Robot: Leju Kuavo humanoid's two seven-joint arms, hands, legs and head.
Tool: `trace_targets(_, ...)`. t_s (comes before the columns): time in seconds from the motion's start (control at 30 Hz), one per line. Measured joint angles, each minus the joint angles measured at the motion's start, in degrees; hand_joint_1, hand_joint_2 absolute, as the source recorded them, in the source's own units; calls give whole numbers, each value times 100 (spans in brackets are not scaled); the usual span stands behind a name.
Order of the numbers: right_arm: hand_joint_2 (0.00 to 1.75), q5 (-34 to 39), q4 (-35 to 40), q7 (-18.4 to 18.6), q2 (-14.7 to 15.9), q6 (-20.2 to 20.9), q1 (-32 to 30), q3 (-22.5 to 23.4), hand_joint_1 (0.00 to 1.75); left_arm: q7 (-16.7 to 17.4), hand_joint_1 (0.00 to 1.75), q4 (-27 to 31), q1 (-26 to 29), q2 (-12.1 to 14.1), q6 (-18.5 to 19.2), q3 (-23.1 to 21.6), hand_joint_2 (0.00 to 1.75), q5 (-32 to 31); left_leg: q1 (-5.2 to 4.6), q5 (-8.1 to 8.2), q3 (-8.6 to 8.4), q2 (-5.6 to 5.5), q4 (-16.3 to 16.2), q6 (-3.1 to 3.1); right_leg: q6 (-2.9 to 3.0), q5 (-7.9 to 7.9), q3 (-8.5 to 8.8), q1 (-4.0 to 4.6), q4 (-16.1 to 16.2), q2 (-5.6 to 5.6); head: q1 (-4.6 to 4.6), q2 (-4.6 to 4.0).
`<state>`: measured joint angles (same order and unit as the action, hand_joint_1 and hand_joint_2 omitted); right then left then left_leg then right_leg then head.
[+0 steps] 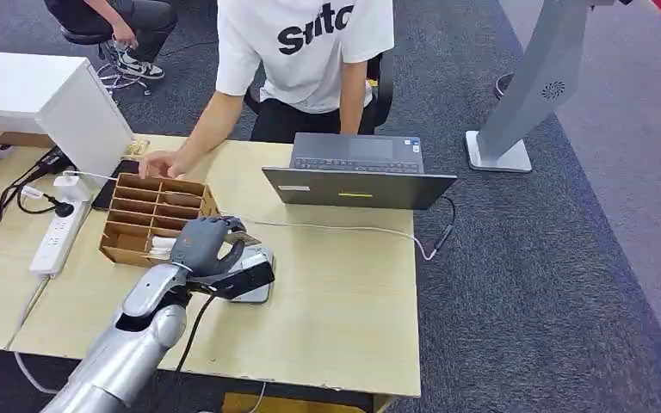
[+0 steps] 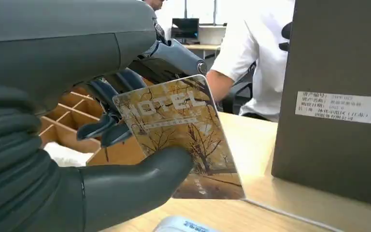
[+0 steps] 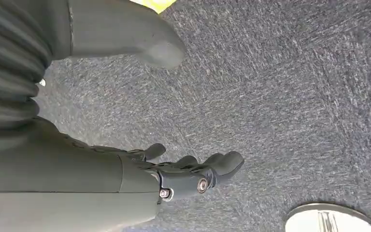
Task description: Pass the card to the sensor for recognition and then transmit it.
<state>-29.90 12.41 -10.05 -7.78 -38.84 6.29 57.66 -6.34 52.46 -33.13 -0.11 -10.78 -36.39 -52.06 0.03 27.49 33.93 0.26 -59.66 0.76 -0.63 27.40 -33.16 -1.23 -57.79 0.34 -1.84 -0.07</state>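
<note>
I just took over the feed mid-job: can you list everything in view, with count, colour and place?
Card: one, brown and gold, held above the sensor.
Sensor: one, white and light grey, on the table under the left hand.
Divided box: one, brown cardboard, beyond the left hand.
Laptop: one, grey, far side of the table.
Power strip: one, white, left part of the table.
Table: one, light wood.
Person: one, white T-shirt, hand at the box.
Left hand: grey, grips the card.
Right hand: grey, hangs over carpet, holding nothing.
</note>
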Motion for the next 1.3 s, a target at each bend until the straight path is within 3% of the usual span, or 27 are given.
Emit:
trace_targets(0.97, 175, -142, 0, -24, -2, 7, 6, -24, 0, -208, 175, -994, -1, -238, 199, 59, 175, -179, 0, 0, -1, -3, 0, 0, 0, 0, 2, 0, 0, -3, 0, 0)
trace_targets(1.3, 175, -155, 0, -24, -2, 7, 6, -44, 0, -208, 175, -1067, -12, -254, 223, 66, 175, -190, 0, 0, -2, -4, 0, 0, 0, 0, 3, 0, 0, -3, 0, 0)
